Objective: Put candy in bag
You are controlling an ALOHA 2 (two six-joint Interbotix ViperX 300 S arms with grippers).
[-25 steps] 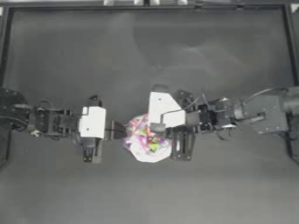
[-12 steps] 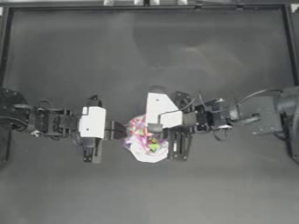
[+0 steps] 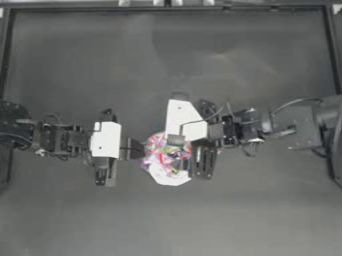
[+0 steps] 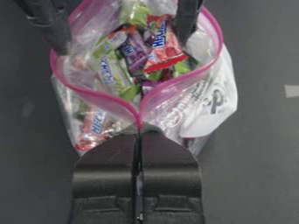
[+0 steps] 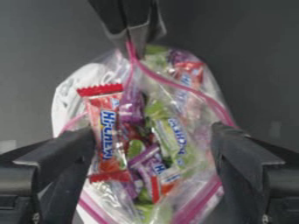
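The clear bag (image 3: 164, 171) with a pink seal strip lies mid-table, its mouth held wide. My left gripper (image 4: 139, 127) is shut on the seal strip at one end of the mouth (image 3: 137, 150). My right gripper (image 5: 154, 175) is open and hangs over the mouth (image 3: 175, 152). Its two fingers (image 4: 50, 22) stand at either side of the opening. The candy (image 5: 105, 129), in a red-and-white wrapper, lies on top of the multicoloured sweets inside the mouth, and one finger of my right gripper touches its side. It also shows in the left wrist view as the candy (image 4: 165, 43).
A raised frame (image 3: 167, 7) borders the dark table (image 3: 167, 60) at the back and along both sides. A small pale mark (image 4: 290, 90) sits on the table surface beside the bag.
My right arm has edged slightly left over the bag. The left arm and the bag have stayed where they were.
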